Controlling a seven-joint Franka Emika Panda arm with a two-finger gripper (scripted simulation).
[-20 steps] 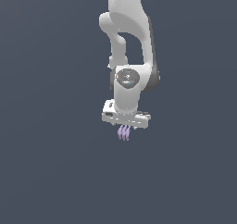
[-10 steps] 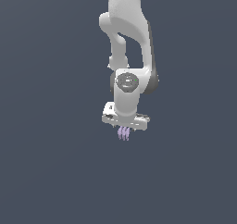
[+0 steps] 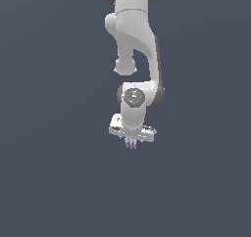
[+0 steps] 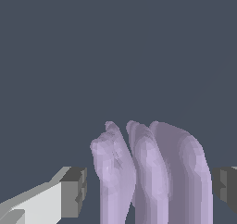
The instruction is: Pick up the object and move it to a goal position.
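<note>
The object (image 3: 130, 143) is a tiny pale lilac thing of three wavy upright strips, showing just under the white hand in the exterior view. My gripper (image 3: 131, 139) points straight down over it, and the object stands between its fingers. In the wrist view the object (image 4: 152, 172) fills most of the space between the two grey fingertips (image 4: 74, 193). One fingertip stands a small gap off the object; the other is right at its side. The jaws look open around it.
A plain dark blue-grey ground (image 3: 49, 182) fills both views. The white arm (image 3: 132, 40) rises to the top edge of the exterior view. No goal marker shows.
The hand has come down a little over the object, so less of the lilac strips shows below it. The object has stayed where it was.
</note>
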